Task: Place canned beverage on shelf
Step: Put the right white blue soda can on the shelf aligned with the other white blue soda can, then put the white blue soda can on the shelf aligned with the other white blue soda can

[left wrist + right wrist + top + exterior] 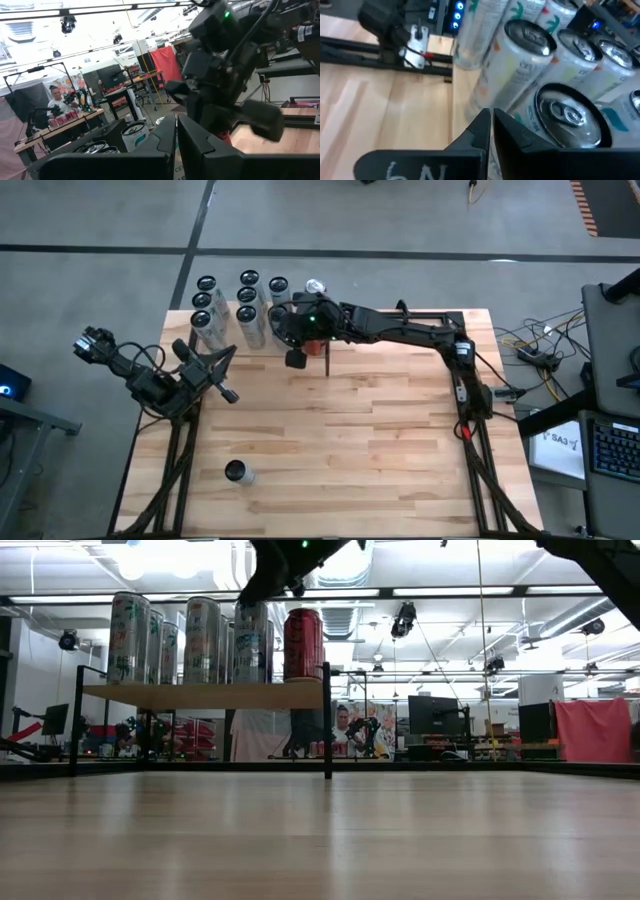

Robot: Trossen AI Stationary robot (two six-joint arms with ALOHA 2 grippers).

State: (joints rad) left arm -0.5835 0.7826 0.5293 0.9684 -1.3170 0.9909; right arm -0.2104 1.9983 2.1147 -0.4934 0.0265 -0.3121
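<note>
1. Shelf [262, 330] sat at about 11 o'clock on the tabletop [380, 450], by the far edge; in the low view [200, 695] it was a pale plank deck on thin black posts.
2. Silver cans [246, 308] stood packed in rows on the shelf, upright and close together. One red can [303, 644] stood at the shelf's 3 o'clock end, just beside the silver ones.
3. Another can [238, 472] stood alone on the tabletop at about 7 o'clock, well apart from the shelf.
4. Right gripper [296, 356] hung over the shelf's near right corner, arm stretched in from 3 o'clock. Fingers [485, 130] were pressed together with nothing between them, just above the silver can tops [567, 116].
5. Left gripper [228, 393] waited at about 9 o'clock near the table's left edge, pointed toward the shelf. Fingers [170, 137] were closed together and empty.
6. Room beyond the table: benches, monitors, a person [54, 98] at a far table in the left wrist view.
</note>
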